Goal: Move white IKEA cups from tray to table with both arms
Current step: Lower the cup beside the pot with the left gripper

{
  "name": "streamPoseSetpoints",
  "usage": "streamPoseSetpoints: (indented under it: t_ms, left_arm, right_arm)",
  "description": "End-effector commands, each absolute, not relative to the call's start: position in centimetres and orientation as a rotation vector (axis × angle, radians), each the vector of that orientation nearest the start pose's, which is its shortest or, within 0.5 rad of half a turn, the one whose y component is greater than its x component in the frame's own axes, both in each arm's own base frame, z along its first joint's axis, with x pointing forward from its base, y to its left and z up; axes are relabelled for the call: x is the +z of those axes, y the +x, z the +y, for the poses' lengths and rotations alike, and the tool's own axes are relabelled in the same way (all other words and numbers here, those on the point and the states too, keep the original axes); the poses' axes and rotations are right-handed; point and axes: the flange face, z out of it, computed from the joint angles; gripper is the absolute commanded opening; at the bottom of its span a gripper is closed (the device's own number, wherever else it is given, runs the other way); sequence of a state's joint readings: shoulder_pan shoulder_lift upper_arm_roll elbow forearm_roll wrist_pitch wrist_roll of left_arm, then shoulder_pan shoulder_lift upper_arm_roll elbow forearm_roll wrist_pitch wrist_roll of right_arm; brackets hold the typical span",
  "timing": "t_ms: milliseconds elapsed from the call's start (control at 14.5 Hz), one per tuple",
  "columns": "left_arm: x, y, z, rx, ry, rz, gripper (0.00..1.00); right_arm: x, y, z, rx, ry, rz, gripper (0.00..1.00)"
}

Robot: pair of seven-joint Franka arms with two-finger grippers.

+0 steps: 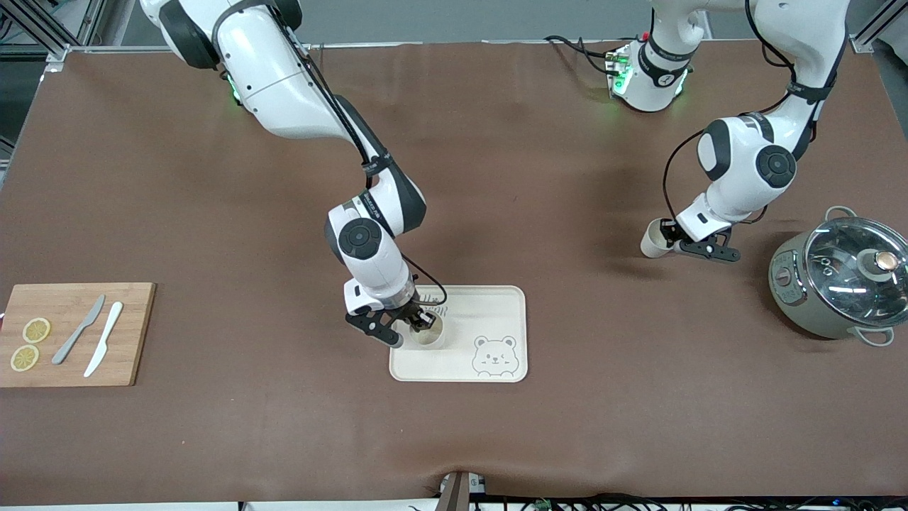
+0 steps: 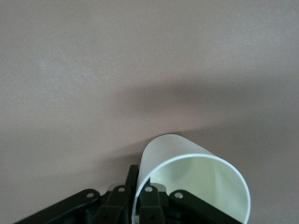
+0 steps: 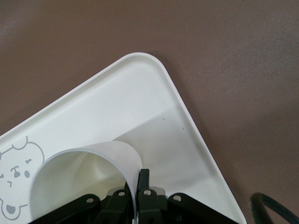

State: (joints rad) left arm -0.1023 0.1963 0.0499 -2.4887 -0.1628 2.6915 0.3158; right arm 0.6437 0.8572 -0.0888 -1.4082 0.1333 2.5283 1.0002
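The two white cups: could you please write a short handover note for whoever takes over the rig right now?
Left gripper: jaws shut on the wall of one cup, over bare table between the tray and the lidded pot.
Right gripper: jaws shut on the wall of the second cup, which is on the tray.
Done: first cup is off the tray.
Left: release the first cup on the table; lift the second cup off the tray and set it on the table.
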Motion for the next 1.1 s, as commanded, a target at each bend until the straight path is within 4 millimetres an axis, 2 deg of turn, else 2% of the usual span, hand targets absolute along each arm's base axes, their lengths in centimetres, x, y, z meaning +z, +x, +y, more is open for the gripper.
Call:
streamPoseSetpoints:
  t_ms: [0, 275, 344, 482, 550, 757, 826, 894, 1032]
  left_arm:
    - [21.1, 48.0, -1.9, -0.073, -3.189, 0.368, 1.0]
    - [21.0, 48.0, -1.6, -0.078, -3.189, 0.355, 1.0]
    - [21.0, 48.0, -0.8, -0.081, -3.191, 0.331, 1.0]
    - [20.9, 47.9, -0.6, -0.074, -3.193, 0.324, 1.0]
    - [20.9, 47.7, -0.4, -0.072, -3.194, 0.316, 1.0]
    - [21.6, 47.3, 0.7, -0.075, -3.2, 0.284, 1.0]
    - [21.9, 47.1, 0.7, -0.065, -3.203, 0.28, 1.0]
    - [22.6, 47.0, 0.5, -0.049, -3.213, 0.26, 1.0]
    - [24.3, 46.7, 0.3, -0.003, -3.233, 0.259, 1.0]
  right_arm:
    - [21.6, 63.6, 41.5, -0.268, -2.827, 0.734, 0.0]
    - [22.2, 63.7, 41.4, -0.264, -2.827, 0.733, 0.0]
    - [22.9, 63.7, 41.4, -0.263, -2.824, 0.734, 0.0]
    - [24.5, 63.8, 41.4, -0.266, -2.821, 0.73, 0.0]
    - [24.7, 63.8, 41.2, -0.251, -2.835, 0.732, 0.0]
    - [29.4, 63.9, 40.0, -0.212, -2.857, 0.736, 0.0]
    - [30.8, 63.7, 39.3, -0.183, -2.885, 0.713, 0.0]
    - [32.4, 63.9, 37.6, -0.153, -2.916, 0.69, 0.0]
    - [35.4, 64.2, 33.1, -0.14, -2.952, 0.593, 0.0]
